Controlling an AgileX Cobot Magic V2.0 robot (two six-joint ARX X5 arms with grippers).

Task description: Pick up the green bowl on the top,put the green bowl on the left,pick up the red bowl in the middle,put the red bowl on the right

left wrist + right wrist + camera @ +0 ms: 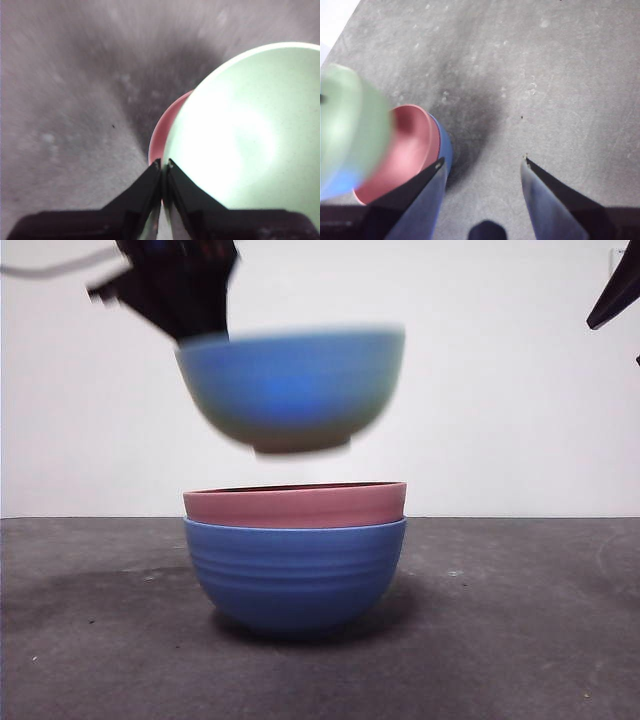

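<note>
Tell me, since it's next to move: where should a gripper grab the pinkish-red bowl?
Pinch the dusty pinkish-red round matte bowl by its rim, coming from above. It sits nested in the blue round bowl, so only the rim band shows; the right gripper waits open.

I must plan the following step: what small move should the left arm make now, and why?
Probably carry the green bowl sideways to the left. The left gripper is shut on its rim, and it hangs in the air above the red bowl, not yet placed.
</note>
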